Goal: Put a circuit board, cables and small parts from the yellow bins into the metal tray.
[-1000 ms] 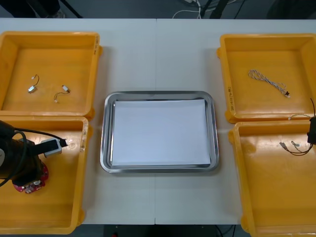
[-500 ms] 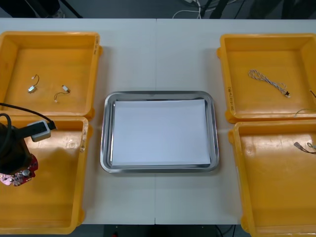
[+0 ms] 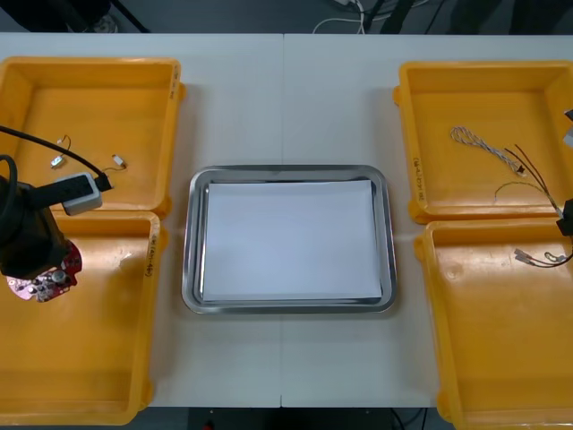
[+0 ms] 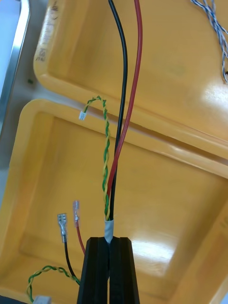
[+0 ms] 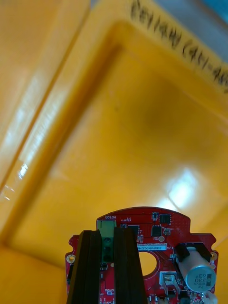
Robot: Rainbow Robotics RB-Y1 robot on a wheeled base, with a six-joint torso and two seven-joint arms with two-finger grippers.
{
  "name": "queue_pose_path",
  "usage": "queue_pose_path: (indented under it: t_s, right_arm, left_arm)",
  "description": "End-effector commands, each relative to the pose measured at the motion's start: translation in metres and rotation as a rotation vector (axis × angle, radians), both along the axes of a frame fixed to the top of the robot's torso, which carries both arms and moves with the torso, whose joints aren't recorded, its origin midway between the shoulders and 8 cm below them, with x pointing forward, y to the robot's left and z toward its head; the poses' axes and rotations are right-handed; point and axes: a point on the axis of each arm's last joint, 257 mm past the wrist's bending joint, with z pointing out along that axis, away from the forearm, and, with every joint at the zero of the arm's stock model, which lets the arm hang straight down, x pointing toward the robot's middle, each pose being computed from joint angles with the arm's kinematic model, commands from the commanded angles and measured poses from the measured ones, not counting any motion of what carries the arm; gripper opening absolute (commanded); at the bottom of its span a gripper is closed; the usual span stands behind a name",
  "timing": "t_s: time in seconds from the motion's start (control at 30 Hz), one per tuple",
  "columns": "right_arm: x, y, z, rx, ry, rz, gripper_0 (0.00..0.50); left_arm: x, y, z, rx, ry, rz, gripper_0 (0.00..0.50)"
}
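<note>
Board pinch, left side: left gripper (image 5: 108, 233) has its two fingers (image 5: 88, 259) clamped on the two sides of a green connector block on the round red circuit board (image 5: 159, 230). The board is lifted above the floor of the near left bin (image 3: 94, 358).
- Board looks rigid and light, so a pinch on the block should carry it flat. It is likely fragile on its face (a tall silver capacitor stands just beside the fingers), so the connector block is the safer hold.

Right side: right gripper (image 4: 108, 240) has its fingers closed together on the cable bundle (image 4: 116, 142), at a pale taped collar where the black, red and twisted green-yellow strands join.
- The bundle hangs over the near right bin (image 3: 483, 358), with loose ends trailing across the rim towards the far right bin (image 3: 448, 85).
- Cable is limp and light and will swing and drag. The taped collar seems the best hold, since all the strands meet there. The terminal ends could snag on a bin rim.

Metal tray (image 3: 189, 242) sits between the bins, white inside, with nothing in it yet.

Untouched: blue and white cable (image 3: 483, 146) in the far right bin, and small metal parts (image 3: 59, 161) in the far left bin (image 3: 89, 90).
</note>
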Motion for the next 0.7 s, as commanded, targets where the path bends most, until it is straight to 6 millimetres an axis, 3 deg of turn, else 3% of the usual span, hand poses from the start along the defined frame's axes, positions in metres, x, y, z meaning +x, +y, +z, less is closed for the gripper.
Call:
queue_pose_path:
  t_s: [0.03, 0.47, 0.7]
  right_arm:
    - [0.005, 0.012, 0.014, -0.115, -0.022, 0.141, 0.0]
    - [0.004, 0.052, 0.003, -0.213, 0.024, 0.347, 0.0]
    - [0.006, 0.064, 0.004, -0.256, 0.029, 0.407, 0.0]
  left_arm:
    - [0.02, -0.032, 0.039, -0.08, -0.112, 0.013, 0.0]
    - [0.035, -0.104, 0.056, -0.206, -0.141, 0.027, 0.0]
    - [0.047, -0.137, 0.068, -0.23, -0.183, 0.015, 0.0]
